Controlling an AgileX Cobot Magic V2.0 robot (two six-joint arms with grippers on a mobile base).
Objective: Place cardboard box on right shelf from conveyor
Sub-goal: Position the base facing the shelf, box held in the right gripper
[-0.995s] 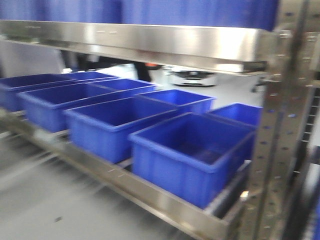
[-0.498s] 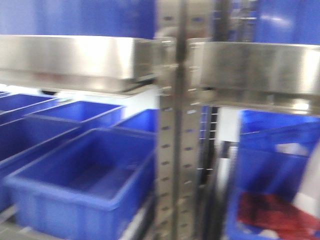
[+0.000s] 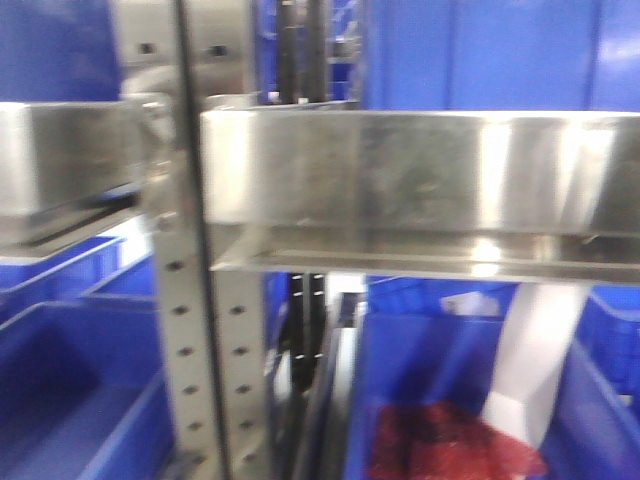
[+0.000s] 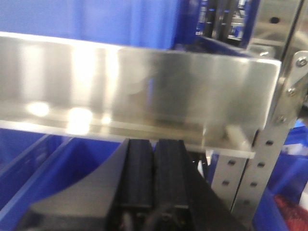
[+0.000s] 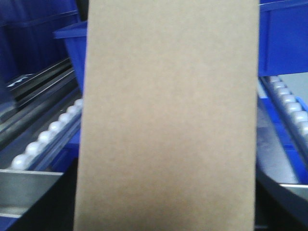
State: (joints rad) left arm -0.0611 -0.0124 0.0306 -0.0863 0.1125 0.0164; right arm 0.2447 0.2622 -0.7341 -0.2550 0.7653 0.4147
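Note:
The cardboard box (image 5: 168, 120), plain tan, fills the middle of the right wrist view and stands upright close to the camera. It hides my right gripper's fingers, which hold it. In the front view the right shelf (image 3: 420, 180) shows as a broad brushed steel lip, right of a perforated upright (image 3: 190, 340). My left gripper (image 4: 154, 144) is shut with nothing in it, its black fingers pressed together just below another steel shelf lip (image 4: 144, 86). The conveyor is out of view.
Blue bins (image 3: 60, 390) sit on the lower level at the left. Under the right shelf, a bin holds something red (image 3: 440, 445) beside a white piece (image 3: 535, 350). White roller rows (image 5: 48, 132) and a blue bin (image 5: 284, 38) flank the box.
The front view has swept to the right: the perforated upright slid from the middle to the left, and the right shelf's lip now fills most of the view.

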